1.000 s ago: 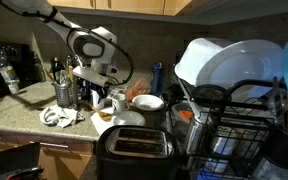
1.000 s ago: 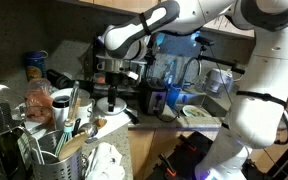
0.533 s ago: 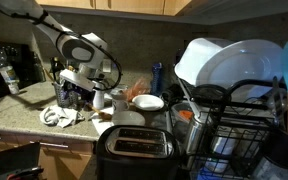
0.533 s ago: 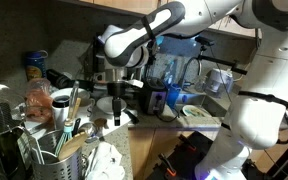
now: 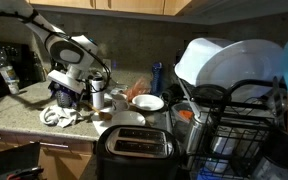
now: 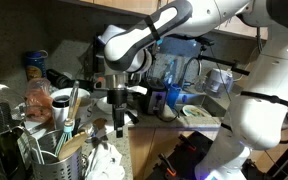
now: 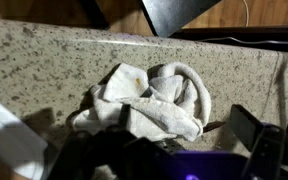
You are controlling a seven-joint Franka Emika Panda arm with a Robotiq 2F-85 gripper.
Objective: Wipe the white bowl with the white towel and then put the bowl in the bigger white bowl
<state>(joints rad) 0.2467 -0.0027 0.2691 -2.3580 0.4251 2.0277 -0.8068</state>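
The towel pick-up step is in hand. The black Robotiq gripper [image 5: 63,99] is hovering directly over the crumpled white cloth towel [image 7: 149,100], which is lying on the speckled granite counter [image 7: 44,60] near its front edge. Its fingers seem to be standing wide apart and empty, though the wrist view is dim. Next it is needing a straight drop and a close on the folds. The small white bowl [image 5: 149,102] is waiting well to the right; a black toaster [image 5: 134,148] is crowding the near side.
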